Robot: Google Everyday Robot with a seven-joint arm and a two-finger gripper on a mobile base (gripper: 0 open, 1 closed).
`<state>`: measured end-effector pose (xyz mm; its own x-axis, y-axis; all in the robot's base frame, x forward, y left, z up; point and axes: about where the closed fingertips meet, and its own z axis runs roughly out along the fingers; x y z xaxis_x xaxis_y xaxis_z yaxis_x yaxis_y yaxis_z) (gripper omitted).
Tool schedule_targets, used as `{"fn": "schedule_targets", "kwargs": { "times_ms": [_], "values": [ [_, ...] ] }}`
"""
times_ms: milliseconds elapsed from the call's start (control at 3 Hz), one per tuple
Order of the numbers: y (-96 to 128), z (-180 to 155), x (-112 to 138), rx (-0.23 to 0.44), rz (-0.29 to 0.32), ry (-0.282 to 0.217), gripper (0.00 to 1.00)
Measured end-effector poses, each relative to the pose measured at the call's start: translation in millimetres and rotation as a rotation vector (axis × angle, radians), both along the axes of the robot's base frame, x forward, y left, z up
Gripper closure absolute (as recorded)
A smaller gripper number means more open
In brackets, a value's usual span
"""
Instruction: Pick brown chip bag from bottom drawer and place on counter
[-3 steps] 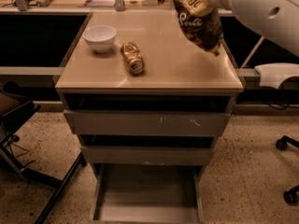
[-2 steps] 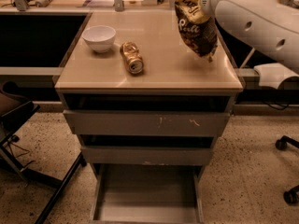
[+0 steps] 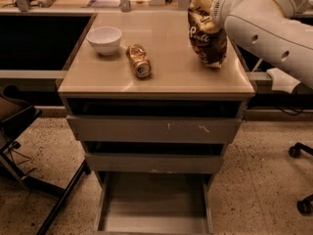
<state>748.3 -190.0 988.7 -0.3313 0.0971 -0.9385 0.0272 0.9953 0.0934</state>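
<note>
The gripper [image 3: 213, 5] is above the right side of the cabinet top, right against the crumpled upper end of the wrinkly dark-brown foil chip bag with cream ends and white lettering [image 3: 207, 35]. The jaws are hidden behind that upper end, so I cannot tell whether they pinch it or stand apart.

Compared with a second ago, the bag is lower and more upright. Then it hung tilted in the air above the right edge. Now it reaches straight down from the gripper, and its bottom end appears to touch the glossy beige square counter [image 3: 166, 77] on the right side. The bulky white arm [image 3: 274, 28] runs from the gripper off to the right, lower in the view than before.

On the counter's left half, well apart from the bag, a small white bowl [image 3: 104, 39] and a gold metal can lying on its side [image 3: 138, 60] sit where they were.

Below, two shallow grey drawers with scratched fronts [image 3: 154, 129] stand slightly pulled out. The deep grey metal bottom drawer [image 3: 154, 204] stays pulled right out, its grey floor showing.
</note>
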Motion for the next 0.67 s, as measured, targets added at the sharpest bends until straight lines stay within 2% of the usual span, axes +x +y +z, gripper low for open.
{"fn": "schedule_targets", "kwargs": {
  "times_ms": [667],
  "values": [
    [0.0,0.0,0.0,0.000,0.000,0.000,0.35]
  ]
}}
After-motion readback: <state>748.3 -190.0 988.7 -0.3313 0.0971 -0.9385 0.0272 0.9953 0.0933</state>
